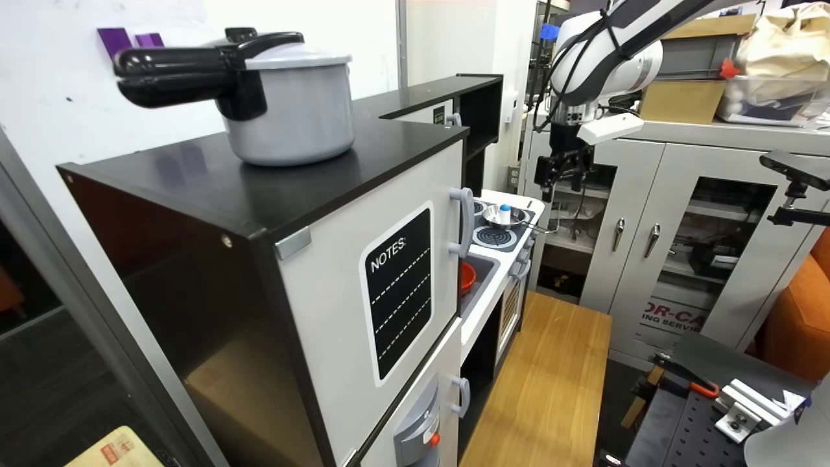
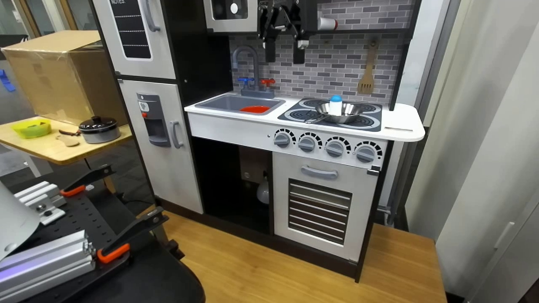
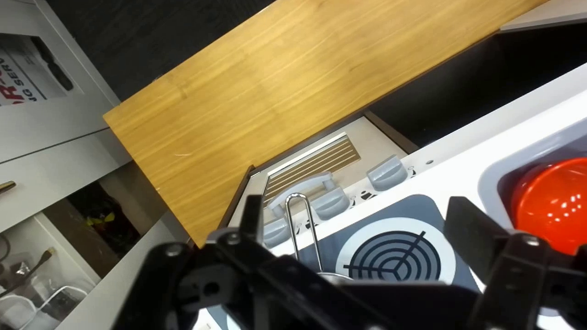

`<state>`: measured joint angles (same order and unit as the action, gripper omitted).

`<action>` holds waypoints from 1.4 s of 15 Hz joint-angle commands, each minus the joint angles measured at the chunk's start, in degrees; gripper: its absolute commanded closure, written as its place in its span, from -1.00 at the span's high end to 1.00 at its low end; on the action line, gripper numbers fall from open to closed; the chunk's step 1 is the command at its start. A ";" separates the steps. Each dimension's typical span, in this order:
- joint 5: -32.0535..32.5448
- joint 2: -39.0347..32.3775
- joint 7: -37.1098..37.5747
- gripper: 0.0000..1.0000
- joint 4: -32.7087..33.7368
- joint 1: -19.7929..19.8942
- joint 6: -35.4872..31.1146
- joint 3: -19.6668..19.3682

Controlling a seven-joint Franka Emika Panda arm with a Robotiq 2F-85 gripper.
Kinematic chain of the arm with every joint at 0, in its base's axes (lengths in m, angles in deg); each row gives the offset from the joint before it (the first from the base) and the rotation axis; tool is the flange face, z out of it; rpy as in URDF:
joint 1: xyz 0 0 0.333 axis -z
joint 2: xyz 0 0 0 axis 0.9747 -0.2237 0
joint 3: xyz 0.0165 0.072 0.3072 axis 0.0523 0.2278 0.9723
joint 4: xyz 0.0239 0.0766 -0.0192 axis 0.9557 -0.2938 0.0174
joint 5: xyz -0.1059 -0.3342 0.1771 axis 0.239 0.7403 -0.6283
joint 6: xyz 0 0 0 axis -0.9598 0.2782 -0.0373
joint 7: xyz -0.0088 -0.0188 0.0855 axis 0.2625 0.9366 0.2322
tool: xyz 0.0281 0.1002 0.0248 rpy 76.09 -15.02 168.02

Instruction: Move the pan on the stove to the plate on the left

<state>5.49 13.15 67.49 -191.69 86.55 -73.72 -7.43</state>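
The silvery pan [image 2: 347, 116] sits on the right part of the toy stove [image 2: 374, 128], with a white bottle with a blue top [image 2: 335, 105] standing in it. The pan [image 1: 517, 218] also shows in an exterior view. Its wire handle [image 3: 313, 233] points over the front knobs; my gripper's body hides most of the pan in the wrist view. The left front burner plate [image 2: 302, 115] is bare. A red round dish [image 2: 254, 109] lies in the sink. My gripper [image 2: 284, 59] is open and empty, high above the counter between sink and pan; it spans handle and burner [image 3: 392, 254] in the wrist view.
The sink [image 2: 210, 103] with a grey faucet [image 2: 254, 67] lies left of the stove. A shelf and toy microwave [image 2: 233, 17] hang above the counter. A wooden spatula [image 2: 367, 78] hangs on the back wall. A tall cabinet bears a grey pot [image 1: 292, 110].
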 commanded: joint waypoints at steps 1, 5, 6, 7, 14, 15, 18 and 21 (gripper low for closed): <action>1.36 -4.22 -0.55 1.00 3.48 0.37 1.07 0.58; 0.63 -4.06 -0.04 1.00 2.58 0.41 0.19 0.71; 0.63 -4.05 -0.04 1.00 2.72 0.41 0.22 0.71; 0.63 -4.05 -0.04 1.00 2.78 0.41 0.23 0.71; 0.61 -4.06 -0.03 1.00 2.71 0.41 0.23 0.71; 0.61 -4.06 -0.03 1.00 2.71 0.41 0.23 0.71; 1.40 -4.57 1.37 1.00 3.45 0.32 1.54 0.62; 2.43 -6.16 1.13 1.00 4.06 0.46 -3.04 0.48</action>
<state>6.22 8.75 68.03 -189.02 86.55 -74.21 -7.15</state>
